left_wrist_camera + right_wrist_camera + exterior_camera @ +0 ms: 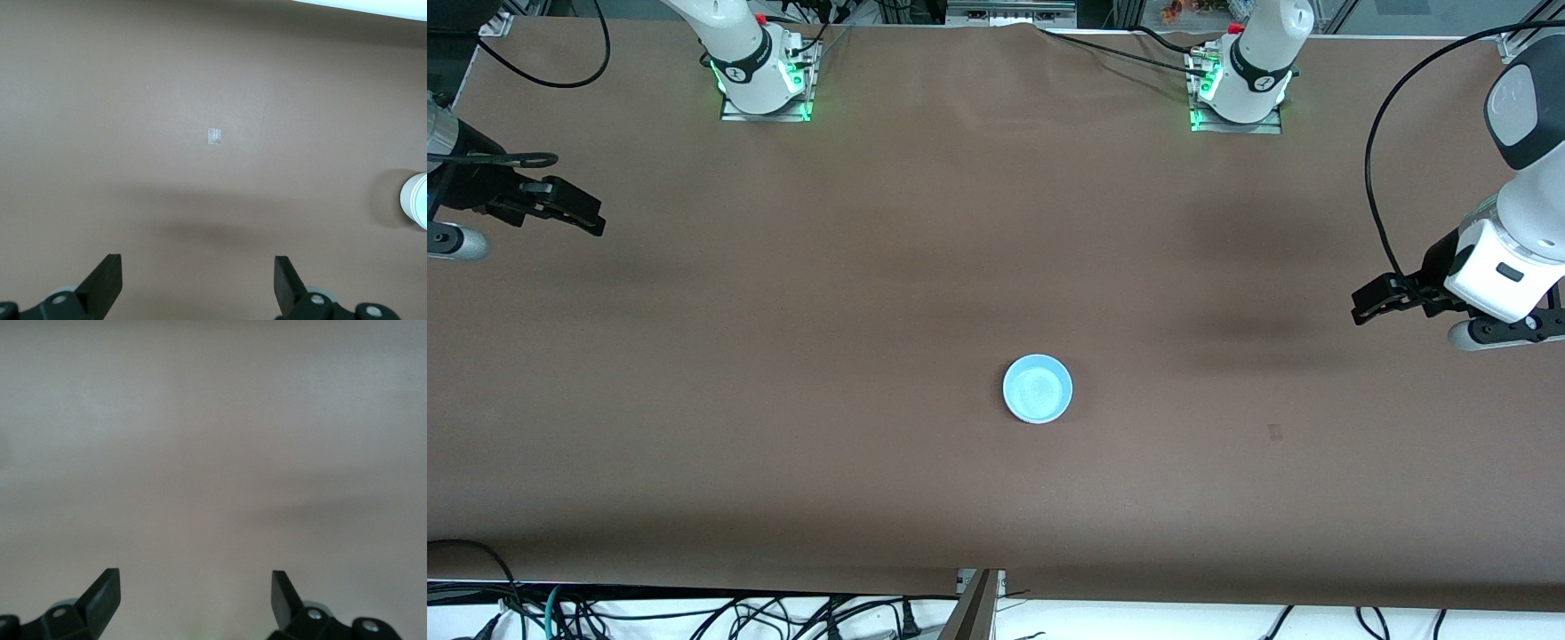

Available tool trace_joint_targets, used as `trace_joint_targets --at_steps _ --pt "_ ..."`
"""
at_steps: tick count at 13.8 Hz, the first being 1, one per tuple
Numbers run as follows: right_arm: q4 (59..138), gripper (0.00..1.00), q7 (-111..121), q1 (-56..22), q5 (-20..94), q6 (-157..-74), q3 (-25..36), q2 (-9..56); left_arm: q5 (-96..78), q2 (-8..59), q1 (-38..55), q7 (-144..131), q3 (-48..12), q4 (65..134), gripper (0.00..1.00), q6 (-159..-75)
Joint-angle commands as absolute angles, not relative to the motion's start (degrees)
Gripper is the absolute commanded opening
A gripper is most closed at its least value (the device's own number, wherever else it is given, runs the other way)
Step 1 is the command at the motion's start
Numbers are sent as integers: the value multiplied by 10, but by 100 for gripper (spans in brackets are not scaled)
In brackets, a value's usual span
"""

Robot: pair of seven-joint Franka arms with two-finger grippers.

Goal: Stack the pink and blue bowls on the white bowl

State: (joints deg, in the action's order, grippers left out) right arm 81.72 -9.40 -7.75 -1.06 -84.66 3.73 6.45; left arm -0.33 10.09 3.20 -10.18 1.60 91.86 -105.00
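A light blue bowl sits upright near the middle of the table, toward the front camera. From above only its blue inside and rim show. Anything under it is hidden, and no separate pink bowl or white bowl is in view. In the left wrist view a whitish round bowl wall shows at the picture's edge. My left gripper is open and empty, over the left arm's end of the table, well away from the bowl. My right gripper is open and empty over the right arm's end. Both wrist views show bare table between the fingers.
The brown table cover fills most of the front view. A small square tape mark lies between the bowl and the left gripper and also shows in the left wrist view. Cables run along the table's front edge.
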Motion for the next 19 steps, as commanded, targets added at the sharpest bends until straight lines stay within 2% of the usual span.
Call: trace_joint_targets --at_steps 1,19 --pt "810 100 -88 -74 -18 -836 31 63 -14 101 40 -93 25 922 100 -1058" --pt "811 100 -90 -80 -4 -840 33 64 -14 101 48 -92 23 922 100 -1057"
